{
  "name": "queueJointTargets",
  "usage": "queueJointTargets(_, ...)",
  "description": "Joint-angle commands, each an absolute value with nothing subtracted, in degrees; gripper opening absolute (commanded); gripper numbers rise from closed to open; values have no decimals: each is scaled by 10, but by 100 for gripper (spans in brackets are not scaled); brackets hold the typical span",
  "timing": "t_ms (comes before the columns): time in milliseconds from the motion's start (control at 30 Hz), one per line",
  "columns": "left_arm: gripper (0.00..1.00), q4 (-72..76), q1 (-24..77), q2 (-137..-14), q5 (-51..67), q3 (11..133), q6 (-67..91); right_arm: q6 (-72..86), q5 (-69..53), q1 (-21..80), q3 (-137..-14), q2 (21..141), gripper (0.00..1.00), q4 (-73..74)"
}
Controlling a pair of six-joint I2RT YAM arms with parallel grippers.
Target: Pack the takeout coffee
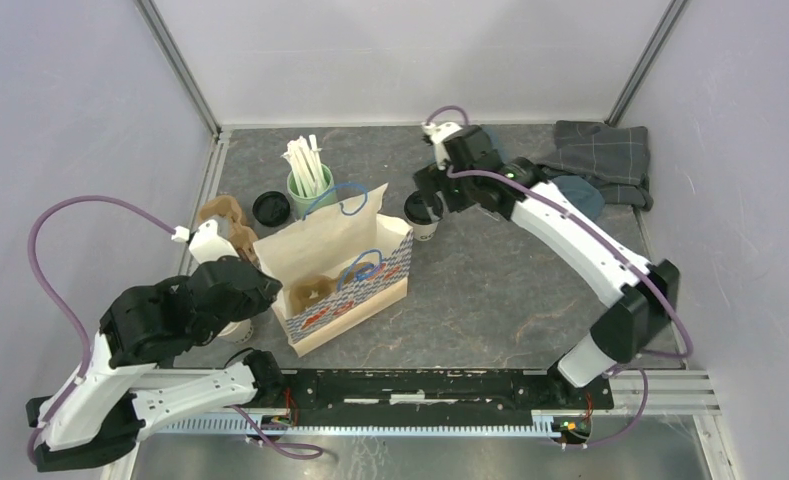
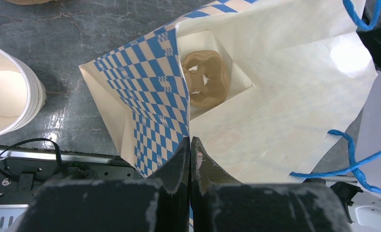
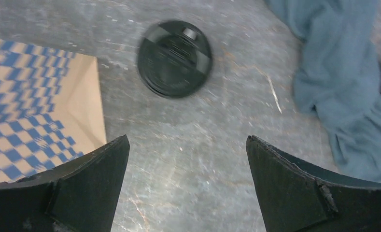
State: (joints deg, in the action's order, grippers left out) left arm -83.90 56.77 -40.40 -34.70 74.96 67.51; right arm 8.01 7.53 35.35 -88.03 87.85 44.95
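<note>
- reaching across the far half of the desk (image 1: 490,300), the right arm stretches long, with its wrist turned down over the takeout coffee (image 1: 424,215).
- the right hand (image 3: 186,145) hangs above the cup with its fingers spread wide and nothing between them; the cup's lid shows beyond the fingertips.
- the left arm is folded up at the near left corner, with the left hand (image 2: 190,142) at the left rim of the paper bag (image 1: 340,260).
- its fingers are pressed together, and the bag's checked wall is pinched between them.
- the desk is dark and stone-patterned, and pale walls with metal corner posts close it in.
- the bag stands open in the middle (blue-and-white checks, blue cord handles), with a brown cup carrier (image 2: 205,77) lying at its bottom.
- a green mug of white sticks (image 1: 310,180), a loose black lid (image 1: 270,207) and more brown carriers (image 1: 220,215) sit behind and left of the bag.
- a stack of cream cups (image 2: 5,96) stands on the bag's left, and a blue-grey cloth (image 1: 600,160) lies bunched at the far right.
- the takeout coffee is a small white paper cup with a round black lid, standing upright on the desk just beside the bag's far right corner, outside the bag.
- the lid is slightly blurred in the right wrist view.
</note>
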Motion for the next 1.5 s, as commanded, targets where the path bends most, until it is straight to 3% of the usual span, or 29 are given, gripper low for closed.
queueJointTargets(0, 2, -839, 570, -392, -372, 739, 715, 26, 101, 399, -974, 958, 98, 445)
queueJointTargets(333, 2, -839, 570, -367, -376, 709, 742, 74, 136, 410, -1032, 1048, 98, 455)
queueJointTargets(533, 2, -839, 570, -366, -373, 702, 747, 185, 187, 410, -1121, 1117, 98, 532)
queueJointTargets(1233, 2, -839, 570, -375, -376, 707, 730, 242, 222, 410, -1081, 1152, 98, 522)
queueJointTargets(1467, 2, -839, 570, -374, -372, 708, 727, 241, 205, 410, -1061, 1153, 93, 493)
